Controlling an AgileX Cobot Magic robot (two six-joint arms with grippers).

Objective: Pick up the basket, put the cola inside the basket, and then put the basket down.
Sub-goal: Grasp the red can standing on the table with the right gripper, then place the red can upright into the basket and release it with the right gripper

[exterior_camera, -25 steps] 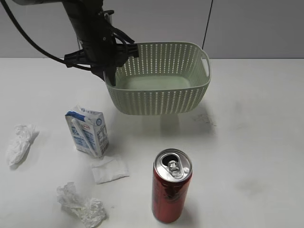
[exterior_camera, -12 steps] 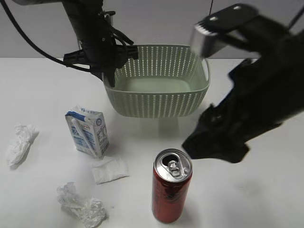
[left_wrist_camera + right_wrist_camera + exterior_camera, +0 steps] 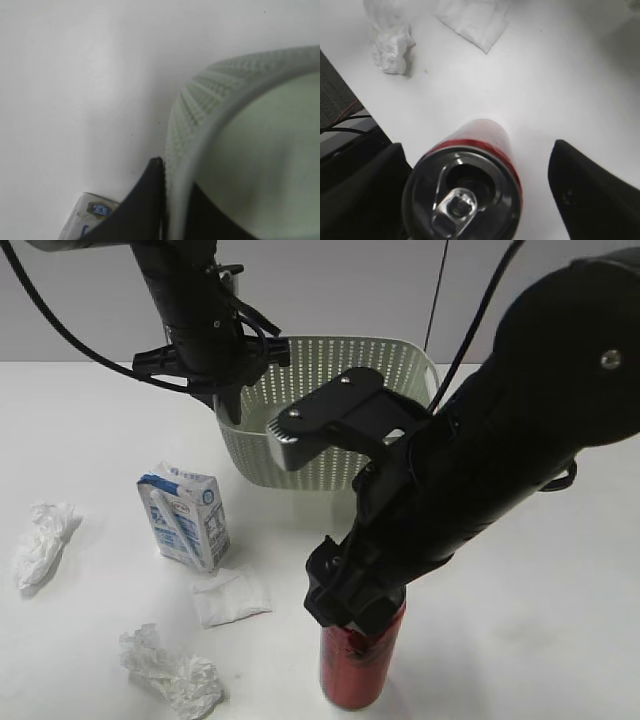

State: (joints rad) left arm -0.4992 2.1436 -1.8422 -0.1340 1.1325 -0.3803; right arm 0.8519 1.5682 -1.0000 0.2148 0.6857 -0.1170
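Observation:
The pale green basket [image 3: 335, 358] hangs tilted a little above the table at the back. My left gripper [image 3: 232, 405] is shut on its left rim. In the left wrist view one dark finger lies outside and one inside the basket wall [image 3: 176, 150], with my left gripper [image 3: 175, 172] pinching it. The red cola can [image 3: 357, 672] stands upright at the front of the table. My right gripper [image 3: 352, 605] is low over its top and open. In the right wrist view the can's top [image 3: 462, 200] sits between the spread fingers of my right gripper [image 3: 477, 150], close to the left one and apart from the right one.
A blue-and-white milk carton [image 3: 185, 518] stands left of the middle. A flat tissue [image 3: 232, 597] lies beside the can, with crumpled tissues at the left [image 3: 45, 540] and front left [image 3: 170, 672]. The table's front edge [image 3: 350, 95] runs close in front of the can.
My right arm has come in from the right and dropped over the cola, its open fingers now on either side of the can's top. The left arm holds the basket almost still.

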